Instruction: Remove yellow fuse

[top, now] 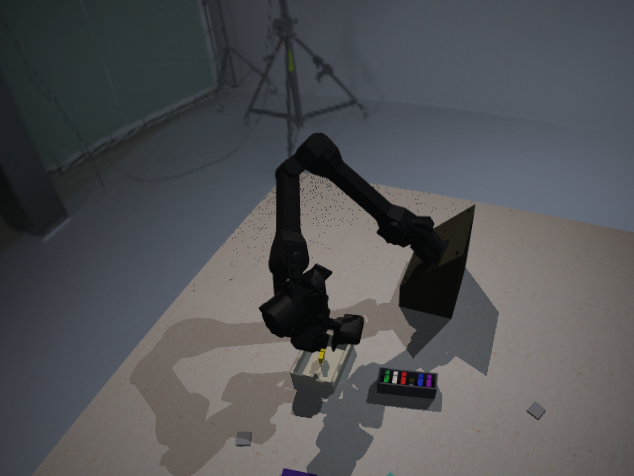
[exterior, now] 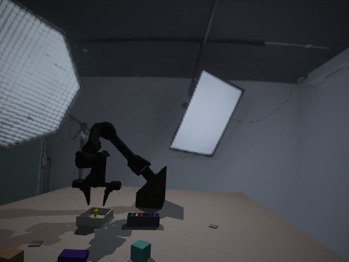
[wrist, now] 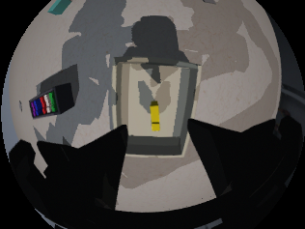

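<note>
The yellow fuse (top: pixel 321 355) (exterior: pixel 96 212) (wrist: pixel 153 115) is inside the pale tray (top: pixel 308 383) (exterior: pixel 89 222) (wrist: pixel 117 104) and looks upright. It is apart from both fingers. My gripper (top: pixel 329 346) (exterior: pixel 96 203) (wrist: pixel 157 126) is open and empty. It hangs just above the tray, with its fingertips to either side over the fuse. The dark fuse block (top: pixel 407 392) (exterior: pixel 142 222) (wrist: pixel 62 89) stands to the right of the tray with several coloured fuses in it. It is well clear of the gripper.
The arm's black wedge mount (top: pixel 440 276) (exterior: pixel 153 191) stands behind the block. A teal cube (exterior: pixel 140 249), a purple block (exterior: pixel 73 255) and a brown block (exterior: pixel 11 255) lie near the front edge. Small grey tiles (top: pixel 535 409) (top: pixel 243 438) lie on the table.
</note>
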Robot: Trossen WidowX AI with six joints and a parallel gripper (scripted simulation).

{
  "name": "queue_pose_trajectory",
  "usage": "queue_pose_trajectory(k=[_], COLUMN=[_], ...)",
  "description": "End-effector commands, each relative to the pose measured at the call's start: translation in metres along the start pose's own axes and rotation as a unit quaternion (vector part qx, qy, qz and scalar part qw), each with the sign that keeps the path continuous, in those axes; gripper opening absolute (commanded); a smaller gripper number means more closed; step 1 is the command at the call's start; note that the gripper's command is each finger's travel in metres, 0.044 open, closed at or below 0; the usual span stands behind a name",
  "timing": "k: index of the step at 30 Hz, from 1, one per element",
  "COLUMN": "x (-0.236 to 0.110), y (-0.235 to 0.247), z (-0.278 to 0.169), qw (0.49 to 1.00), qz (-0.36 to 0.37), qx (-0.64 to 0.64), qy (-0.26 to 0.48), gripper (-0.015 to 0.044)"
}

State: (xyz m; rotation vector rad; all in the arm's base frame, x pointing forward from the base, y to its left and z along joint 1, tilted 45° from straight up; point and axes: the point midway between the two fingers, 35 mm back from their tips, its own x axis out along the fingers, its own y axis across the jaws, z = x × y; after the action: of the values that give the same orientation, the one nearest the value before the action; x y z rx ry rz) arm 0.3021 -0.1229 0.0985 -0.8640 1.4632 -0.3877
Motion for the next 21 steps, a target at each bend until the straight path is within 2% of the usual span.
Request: queue_pose_trajectory(k=[1, 4, 21], x=[-0.017, -0.036, -0.035], y=[0.001, 0.002, 0.003], z=[0.001, 0.000, 0.001], qw=[1.000, 1.000, 1.000], qz=[0.001, 0.003, 0.004], qx=[0.000, -0.003, -0.006], qy=[0.000, 0.001, 0.000], gripper=[0.0330, 0.0330, 0.0330])
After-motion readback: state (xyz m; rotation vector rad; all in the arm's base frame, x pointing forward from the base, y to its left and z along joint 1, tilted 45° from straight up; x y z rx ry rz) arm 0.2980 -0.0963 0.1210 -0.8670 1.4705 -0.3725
